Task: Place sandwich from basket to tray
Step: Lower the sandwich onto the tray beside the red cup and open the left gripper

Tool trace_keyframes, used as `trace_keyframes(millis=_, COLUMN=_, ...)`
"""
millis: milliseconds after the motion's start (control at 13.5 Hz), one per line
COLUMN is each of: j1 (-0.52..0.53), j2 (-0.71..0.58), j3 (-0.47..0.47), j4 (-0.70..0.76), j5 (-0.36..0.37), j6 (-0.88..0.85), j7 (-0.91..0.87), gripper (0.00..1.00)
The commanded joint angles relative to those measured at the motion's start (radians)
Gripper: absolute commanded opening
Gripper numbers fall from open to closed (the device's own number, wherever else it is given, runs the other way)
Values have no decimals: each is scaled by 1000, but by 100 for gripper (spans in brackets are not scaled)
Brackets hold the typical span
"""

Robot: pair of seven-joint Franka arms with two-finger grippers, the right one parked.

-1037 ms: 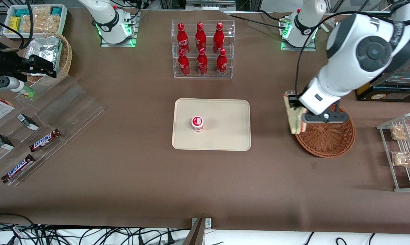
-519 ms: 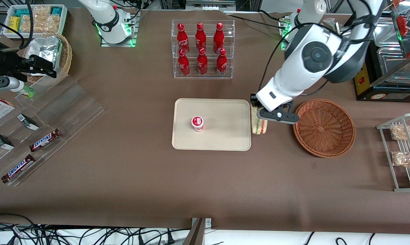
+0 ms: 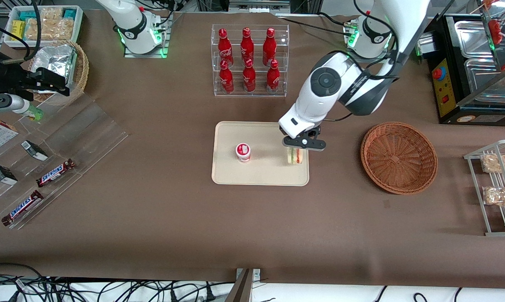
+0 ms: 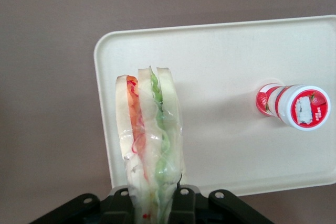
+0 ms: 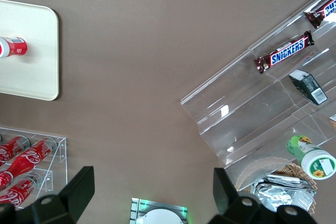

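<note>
My left gripper (image 3: pixel 295 152) is shut on the wrapped wedge sandwich (image 3: pixel 294 156) and holds it above the cream tray (image 3: pixel 273 174), over the part of the tray nearest the basket. In the left wrist view the sandwich (image 4: pixel 149 140) hangs from the gripper (image 4: pixel 155 205), white bread with red and green layers, over the tray (image 4: pixel 220 66) near its rim. The reddish-brown wicker basket (image 3: pixel 399 157) sits empty toward the working arm's end of the table, apart from the gripper.
A small red-and-white cup (image 3: pixel 243 152) stands on the tray beside the sandwich; it also shows in the left wrist view (image 4: pixel 294 106). A clear rack of red bottles (image 3: pixel 249 61) stands farther from the camera than the tray. A wire rack with bagged snacks (image 3: pixel 497 184) is beside the basket.
My gripper has carried the sandwich from above the basket's rim, across the bare table, to above the tray. The basket now stands uncovered and empty.
</note>
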Motion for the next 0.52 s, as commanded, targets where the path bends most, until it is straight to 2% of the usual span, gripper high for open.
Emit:
trace_keyframes(millis=0, j1=-31, j2=71, j3=-1, j4=9, j5=107, j6=54, j7=-90, gripper=0)
trace_keyframes(millis=222, j1=-49, j2=136, j3=-1, j4=9, j5=215, j6=83, j7=-166, gripper=0)
trace_keyframes(millis=444, j1=-54, j2=180, j3=-1, j4=9, j5=273, j6=103, j7=-183, gripper=0)
